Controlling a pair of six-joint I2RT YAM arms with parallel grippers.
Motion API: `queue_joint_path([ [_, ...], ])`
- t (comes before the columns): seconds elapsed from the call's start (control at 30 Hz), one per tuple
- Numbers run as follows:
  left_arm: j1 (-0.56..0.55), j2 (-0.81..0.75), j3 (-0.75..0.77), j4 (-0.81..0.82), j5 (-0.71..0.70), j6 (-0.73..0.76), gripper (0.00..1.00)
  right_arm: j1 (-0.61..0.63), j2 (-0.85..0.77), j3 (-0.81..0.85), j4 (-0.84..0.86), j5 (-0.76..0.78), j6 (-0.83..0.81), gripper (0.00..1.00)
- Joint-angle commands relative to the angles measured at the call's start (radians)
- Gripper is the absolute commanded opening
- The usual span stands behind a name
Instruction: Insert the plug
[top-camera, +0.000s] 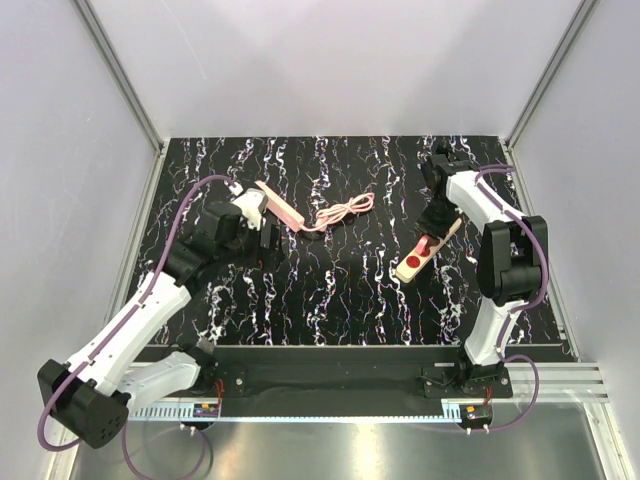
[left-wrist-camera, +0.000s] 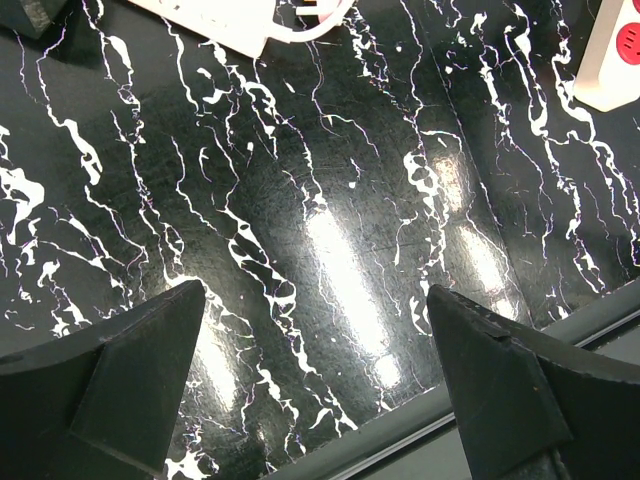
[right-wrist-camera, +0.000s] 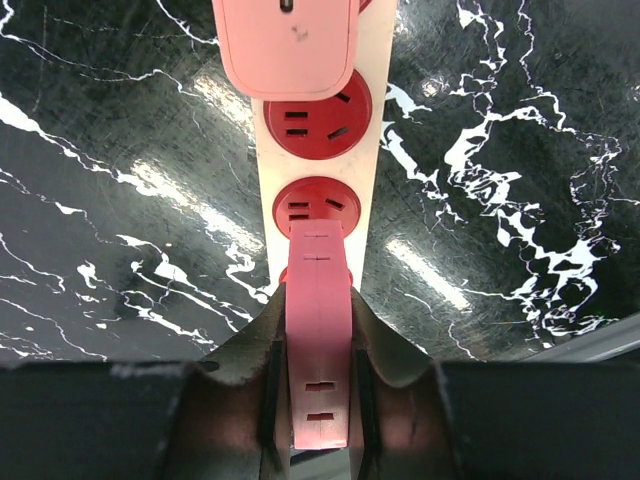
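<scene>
Right gripper (right-wrist-camera: 318, 295) is clamped tight on the pink plug (right-wrist-camera: 318, 370), pinching its flat sides, with the nose pointing at the power strip (right-wrist-camera: 378, 60). The plug tip sits over the near edge of the lower red socket (right-wrist-camera: 310, 205). I can't see the pins from here, so I can't tell if they line up with the slots. Left gripper (left-wrist-camera: 315, 300) is wide open and holding nothing. It hovers over bare bench (left-wrist-camera: 330, 230), well apart from that strip.

Risks as I read them:
- The strip lies loose on the bench with nothing bracing it. Any sideways component in my push and it skids or yaws instead of taking the pins. My left gripper is too far off to help.
- If the hidden pins are offset or rotated, they land on the red face and I'm only pressing plastic. The plug could then pivot in my pinch, since I hold it on two narrow faces.
- Approach angle is hard to judge from the wrist view. If it's off square, the pins jam partway.
- The pink block (right-wrist-camera: 285, 45) sits just past the upper socket (right-wrist-camera: 312, 120). If I overshoot forward I knock it.
- The pink cable (top-camera: 340, 212) lies mid-bench near a second pale strip (top-camera: 280, 205). I can't tell if it's tied to my plug. If it is, its drag pulls me off line.
</scene>
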Motion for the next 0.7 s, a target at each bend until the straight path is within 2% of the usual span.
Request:
queue_joint_path([
  [0.0,-0.007,-0.023,0.002,0.044,-0.026,0.019,0.99,0.002,-0.006,0.036,0.028,0.036,0.038,0.00],
  [0.67,-0.022,-0.027,-0.002,0.044,-0.039,0.024,0.99,0.000,-0.017,-0.035,0.154,0.025,-0.045,0.00],
])
